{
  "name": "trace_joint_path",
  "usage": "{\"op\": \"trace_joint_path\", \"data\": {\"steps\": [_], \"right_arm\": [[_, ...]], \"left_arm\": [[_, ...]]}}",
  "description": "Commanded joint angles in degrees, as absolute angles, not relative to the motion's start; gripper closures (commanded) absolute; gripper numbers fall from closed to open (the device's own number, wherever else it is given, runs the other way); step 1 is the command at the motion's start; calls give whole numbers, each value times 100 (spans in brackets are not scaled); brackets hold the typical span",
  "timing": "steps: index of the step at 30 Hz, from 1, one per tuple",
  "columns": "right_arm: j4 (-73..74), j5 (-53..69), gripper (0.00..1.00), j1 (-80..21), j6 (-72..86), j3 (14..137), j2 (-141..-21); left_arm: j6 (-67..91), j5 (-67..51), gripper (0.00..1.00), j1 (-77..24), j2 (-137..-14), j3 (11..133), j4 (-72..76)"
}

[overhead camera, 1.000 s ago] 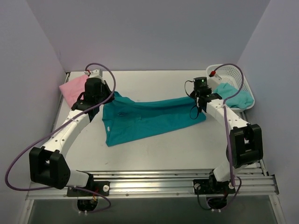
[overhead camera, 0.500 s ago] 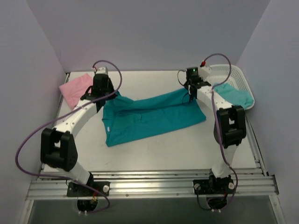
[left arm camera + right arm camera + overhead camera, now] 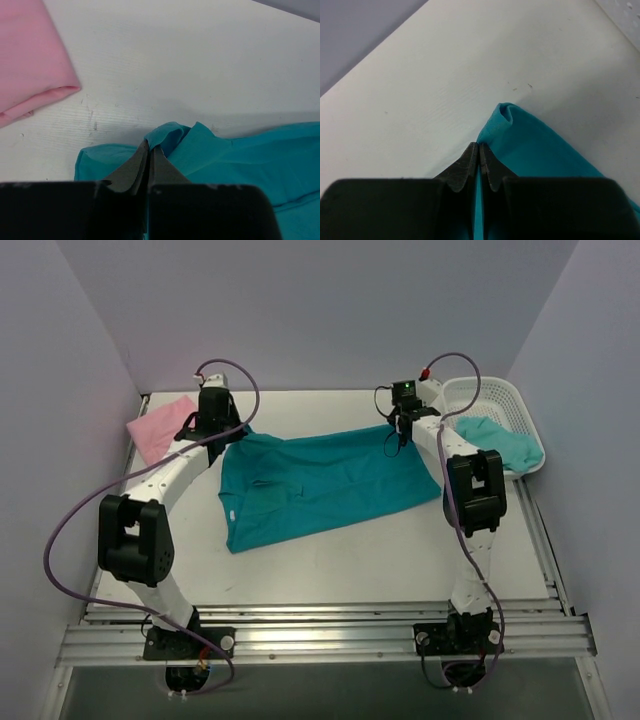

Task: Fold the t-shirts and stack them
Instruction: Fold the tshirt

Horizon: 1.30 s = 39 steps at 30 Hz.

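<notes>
A teal t-shirt lies spread across the middle of the table. My left gripper is shut on its far left corner; the pinched cloth shows in the left wrist view just past my closed fingers. My right gripper is shut on its far right corner, with the cloth bunched at my fingertips. A folded pink t-shirt lies at the far left and also shows in the left wrist view. Another teal t-shirt lies in the basket.
A white basket stands at the far right corner. Grey walls close in the back and both sides. Purple cables loop over both arms. The metal rail with the arm bases runs along the near edge.
Both grippers have carried the shirt's far edge a little toward the back wall, so the shirt now lies flatter.
</notes>
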State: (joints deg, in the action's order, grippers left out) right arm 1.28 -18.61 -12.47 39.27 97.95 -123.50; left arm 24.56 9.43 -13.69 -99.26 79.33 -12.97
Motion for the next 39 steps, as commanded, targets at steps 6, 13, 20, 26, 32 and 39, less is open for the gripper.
{"op": "trace_joint_path", "data": {"steps": [6, 13, 20, 26, 32, 39], "right_arm": [[-112, -2030, 100, -1116, 3990, 8773, -11576], [-351, -2013, 100, -1116, 4113, 7709, -10864], [-369, -2074, 100, -1116, 4104, 7182, -10486], [-475, -2013, 100, -1151, 4175, 6873, -10512], [-466, -2100, 100, -1187, 4192, 6689, -10582], [-80, -2320, 37, -1169, 4429, 6671, -10688]], "left_arm": [[2373, 1590, 98, -1503, -9335, 7120, -905], [2706, 2047, 98, -1942, -8667, 5987, -633], [2944, 2697, 98, -2522, -8139, 5353, -852], [3252, 3067, 98, -3023, -7761, 4896, -993], [3690, 3427, 98, -3409, -7717, 4623, -1178], [4727, 3884, 82, -3910, -8077, 4640, -1870]]}}
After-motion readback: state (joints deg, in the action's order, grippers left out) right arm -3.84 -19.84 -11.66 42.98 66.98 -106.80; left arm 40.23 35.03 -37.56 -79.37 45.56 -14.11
